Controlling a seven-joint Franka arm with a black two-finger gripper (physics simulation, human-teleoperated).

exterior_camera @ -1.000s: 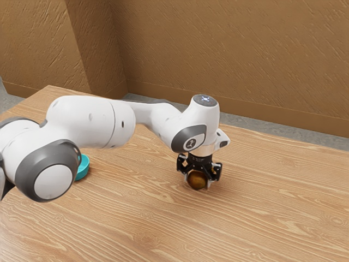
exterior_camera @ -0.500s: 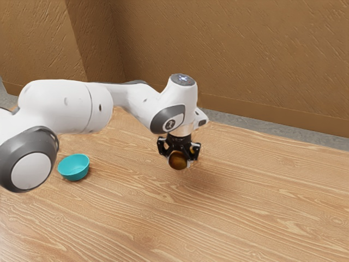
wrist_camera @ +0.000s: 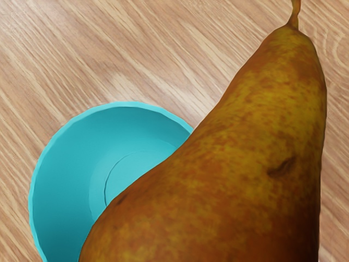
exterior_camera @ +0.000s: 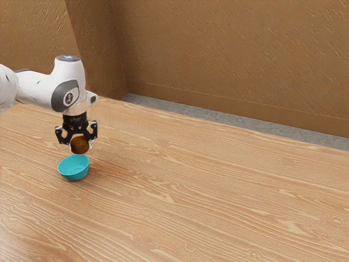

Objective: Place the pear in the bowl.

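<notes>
- Teal, smooth-walled and round, with a slightly faceted rim: bowl (wrist_camera: 68,164), upright on the wood-grained table (exterior_camera: 218,202).
- Mottled brown and ochre, broad at the base and tapering to a thin, curved stem (wrist_camera: 295,12): pear (wrist_camera: 234,164), raised off the table, just above the bowl.
- Black and angular: two-finger gripper (exterior_camera: 79,145), fingers holding the pear from both sides.
- Brown and roughly scored: wall (exterior_camera: 229,54) beyond.
</notes>
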